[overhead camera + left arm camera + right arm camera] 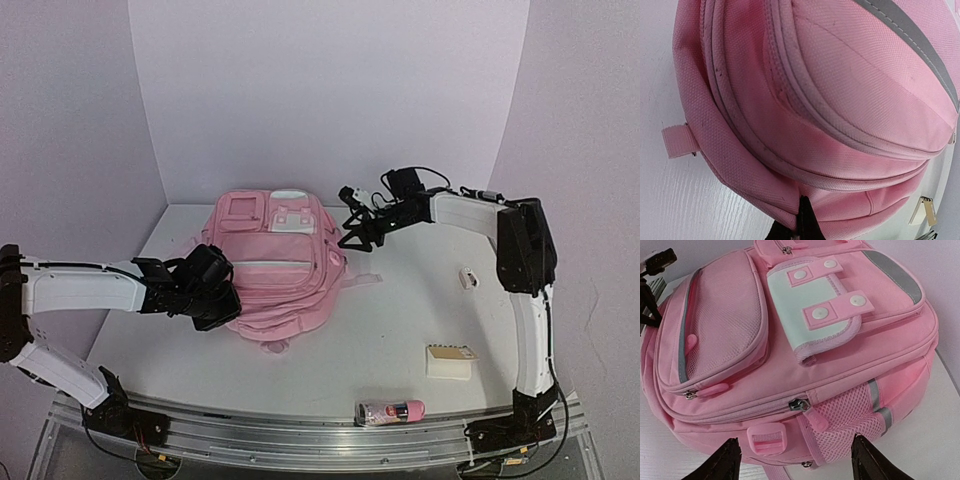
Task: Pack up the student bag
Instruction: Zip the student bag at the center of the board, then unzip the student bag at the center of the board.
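Here the student bag (pixel 790 365) lies before right hand (pixel 795 439).

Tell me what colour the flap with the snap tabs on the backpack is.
The flap is white with pink tabs and trim, clearest in the right wrist view.

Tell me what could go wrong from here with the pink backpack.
1. The left pincer seems shut on only a thin fold of the student bag, and a tug could slip it free.
2. The right pincer hangs open near the small zipper pull. It may catch the mesh pocket instead.
3. The pink tube lies close to the near edge of the table, so a sweeping arm might knock it off.
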Robot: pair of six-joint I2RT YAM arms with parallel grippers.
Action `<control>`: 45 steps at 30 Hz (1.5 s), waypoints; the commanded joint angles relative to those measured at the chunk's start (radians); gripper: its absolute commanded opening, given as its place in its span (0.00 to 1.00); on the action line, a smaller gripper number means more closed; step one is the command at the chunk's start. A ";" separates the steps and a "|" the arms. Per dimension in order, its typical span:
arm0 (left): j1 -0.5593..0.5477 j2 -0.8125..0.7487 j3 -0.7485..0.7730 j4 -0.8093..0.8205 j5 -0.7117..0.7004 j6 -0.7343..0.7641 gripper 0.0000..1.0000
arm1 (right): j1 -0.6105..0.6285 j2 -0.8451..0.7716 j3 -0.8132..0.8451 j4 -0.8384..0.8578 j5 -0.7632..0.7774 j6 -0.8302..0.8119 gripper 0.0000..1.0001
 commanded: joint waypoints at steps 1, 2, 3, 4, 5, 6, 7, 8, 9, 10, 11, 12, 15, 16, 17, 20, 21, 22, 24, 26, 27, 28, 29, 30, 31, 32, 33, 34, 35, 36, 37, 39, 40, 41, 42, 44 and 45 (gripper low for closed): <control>-0.007 -0.035 0.014 -0.070 0.049 0.034 0.00 | -0.001 0.068 0.086 0.002 -0.048 -0.042 0.69; -0.007 -0.034 0.017 -0.071 0.049 0.034 0.00 | -0.001 0.076 0.092 0.002 -0.050 -0.055 0.68; -0.007 -0.032 0.020 -0.073 0.050 0.034 0.00 | -0.001 0.082 0.095 0.002 -0.054 -0.063 0.67; -0.007 -0.030 0.022 -0.076 0.050 0.033 0.00 | -0.001 0.089 0.098 0.001 -0.061 -0.069 0.64; -0.007 -0.028 0.025 -0.080 0.051 0.031 0.00 | -0.001 0.095 0.101 0.001 -0.068 -0.072 0.63; -0.007 -0.027 0.026 -0.083 0.052 0.030 0.00 | -0.001 0.105 0.109 0.001 -0.074 -0.073 0.62; -0.007 -0.026 0.026 -0.085 0.053 0.029 0.00 | -0.002 0.114 0.116 0.001 -0.078 -0.073 0.62; -0.007 -0.026 0.025 -0.085 0.056 0.028 0.00 | -0.002 0.122 0.122 0.002 -0.082 -0.074 0.61; -0.007 -0.026 0.024 -0.086 0.057 0.027 0.00 | -0.001 0.131 0.131 0.002 -0.084 -0.074 0.61; -0.007 -0.026 0.024 -0.086 0.058 0.026 0.00 | -0.001 0.139 0.140 0.002 -0.086 -0.072 0.61; -0.007 -0.027 0.022 -0.087 0.058 0.025 0.00 | -0.001 0.147 0.150 0.002 -0.088 -0.068 0.60; -0.007 -0.028 0.020 -0.087 0.059 0.025 0.00 | -0.001 0.155 0.160 0.002 -0.092 -0.068 0.59; -0.007 -0.033 0.014 -0.084 0.061 0.022 0.00 | -0.001 0.175 0.184 0.002 -0.116 -0.070 0.56; -0.007 -0.034 0.013 -0.084 0.061 0.021 0.00 | -0.001 0.181 0.193 0.002 -0.121 -0.063 0.55; -0.007 -0.036 0.012 -0.085 0.061 0.021 0.00 | -0.001 0.185 0.199 0.002 -0.123 -0.061 0.55; -0.007 -0.042 0.012 -0.085 0.056 0.021 0.00 | 0.000 0.196 0.208 0.002 -0.124 -0.060 0.54; -0.007 -0.043 0.012 -0.084 0.055 0.023 0.00 | 0.001 0.200 0.211 0.001 -0.126 -0.060 0.54; -0.007 -0.044 0.013 -0.083 0.054 0.024 0.00 | 0.003 0.203 0.214 0.000 -0.127 -0.061 0.54; -0.007 -0.043 0.016 -0.081 0.054 0.029 0.00 | 0.008 0.209 0.217 0.000 -0.121 -0.067 0.54; -0.007 -0.041 0.019 -0.083 0.053 0.033 0.00 | 0.012 0.219 0.218 -0.001 -0.118 -0.077 0.54; -0.008 -0.038 0.021 -0.085 0.054 0.035 0.00 | 0.014 0.223 0.220 -0.003 -0.117 -0.080 0.54; -0.007 -0.036 0.024 -0.088 0.053 0.037 0.00 | 0.016 0.229 0.224 -0.005 -0.117 -0.082 0.54; -0.007 -0.034 0.026 -0.090 0.053 0.039 0.00 | 0.017 0.238 0.231 -0.006 -0.117 -0.083 0.53; -0.007 -0.032 0.027 -0.091 0.052 0.041 0.00 | 0.019 0.246 0.239 -0.009 -0.117 -0.084 0.53; -0.007 -0.031 0.028 -0.093 0.051 0.044 0.00 | 0.020 0.253 0.248 -0.016 -0.117 -0.086 0.52; -0.006 -0.029 0.029 -0.097 0.048 0.046 0.00 | 0.021 0.260 0.255 -0.022 -0.119 -0.089 0.51; -0.006 -0.027 0.033 -0.103 0.042 0.051 0.00 | 0.021 0.263 0.260 -0.030 -0.123 -0.090 0.51; -0.006 -0.026 0.038 -0.118 0.033 0.053 0.00 | 0.022 0.265 0.263 -0.036 -0.132 -0.088 0.51; -0.003 -0.023 0.044 -0.132 0.022 0.056 0.00 | 0.024 0.266 0.264 -0.042 -0.139 -0.087 0.51; 0.000 -0.021 0.050 -0.146 0.013 0.059 0.00 | 0.028 0.267 0.263 -0.046 -0.144 -0.087 0.51; 0.004 -0.020 0.054 -0.160 0.005 0.064 0.00 | 0.033 0.265 0.259 -0.051 -0.149 -0.091 0.51; 0.016 -0.021 0.058 -0.175 -0.005 0.075 0.00 | 0.042 0.257 0.245 -0.063 -0.160 -0.099 0.51; 0.026 -0.023 0.056 -0.181 -0.009 0.081 0.00 | 0.044 0.251 0.236 -0.069 -0.171 -0.100 0.51; 0.040 -0.024 0.055 -0.187 -0.009 0.089 0.00 | 0.047 0.243 0.225 -0.074 -0.184 -0.100 0.51; 0.057 -0.022 0.054 -0.195 -0.008 0.097 0.00 | 0.049 0.231 0.211 -0.077 -0.193 -0.096 0.51; 0.089 -0.023 0.056 -0.213 -0.019 0.117 0.00 | 0.056 0.205 0.177 -0.085 -0.209 -0.095 0.52; 0.101 -0.023 0.060 -0.219 -0.027 0.128 0.00 | 0.058 0.193 0.161 -0.087 -0.217 -0.087 0.52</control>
